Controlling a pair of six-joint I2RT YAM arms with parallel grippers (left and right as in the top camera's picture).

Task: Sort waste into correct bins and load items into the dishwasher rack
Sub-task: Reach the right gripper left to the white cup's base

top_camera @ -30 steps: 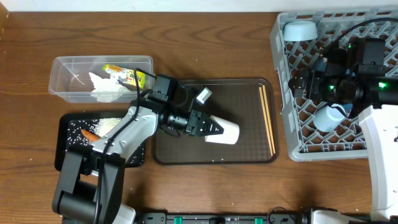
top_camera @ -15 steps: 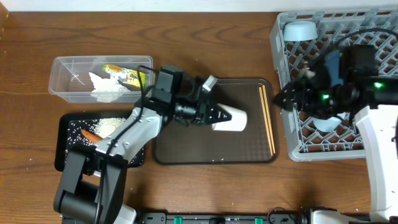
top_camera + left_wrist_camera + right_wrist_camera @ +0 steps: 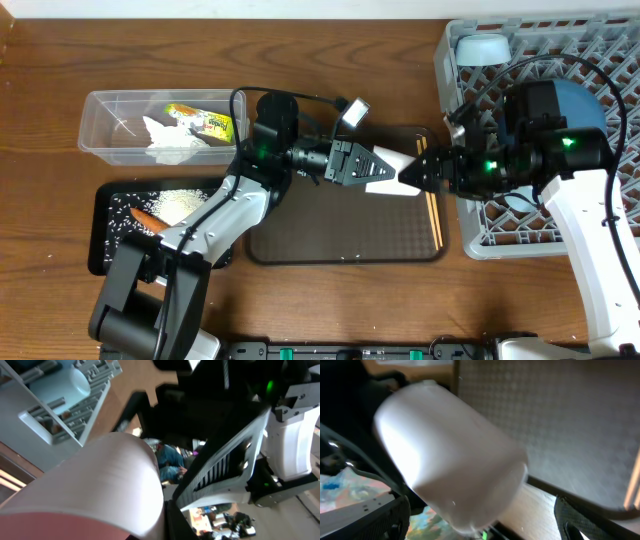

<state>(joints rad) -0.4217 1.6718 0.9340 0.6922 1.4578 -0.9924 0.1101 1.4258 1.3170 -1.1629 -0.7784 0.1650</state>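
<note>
Over the right end of the brown serving tray (image 3: 330,235), clear of its surface: white cup (image 3: 450,455), lying sideways, clamped at one end in the left pincer (image 3: 372,168). Sits farther right and farther from the robot than a second ago, when low over mid-tray. Bigger change on the other side: right pincer (image 3: 415,171), a second ago over the dishwasher rack (image 3: 455,205), now out past the rack's left wall and nose to nose with the left one. Fingers apart, one on either side of the cup's free end in the right wrist view, not closed on it. Reads as a hand-over midway: cup offered, not yet taken, not yet in the rack. Likely calls for closing the right side before releasing the left; otherwise risk of a drop onto the tray.

Count, as visible. Cups: three, the white one in the air and two small pale-blue cups (image 3: 482,47) in the rack, one in its far left corner and one nearer the front, partly under the right arm. Bowls: one dark-blue bowl (image 3: 585,98) in the rack, half hidden behind the right arm; light-blue bowl not made out. One pair of chopsticks (image 3: 436,218), two sticks, along the tray's right edge. Bins: two, clear tub (image 3: 95,145) and black tray (image 3: 103,245). In the tub, one tissue (image 3: 170,142) and one foil wrapper (image 3: 205,122). On the black tray, one carrot piece (image 3: 146,216) and rice grains (image 3: 180,198), too many to count.
</note>
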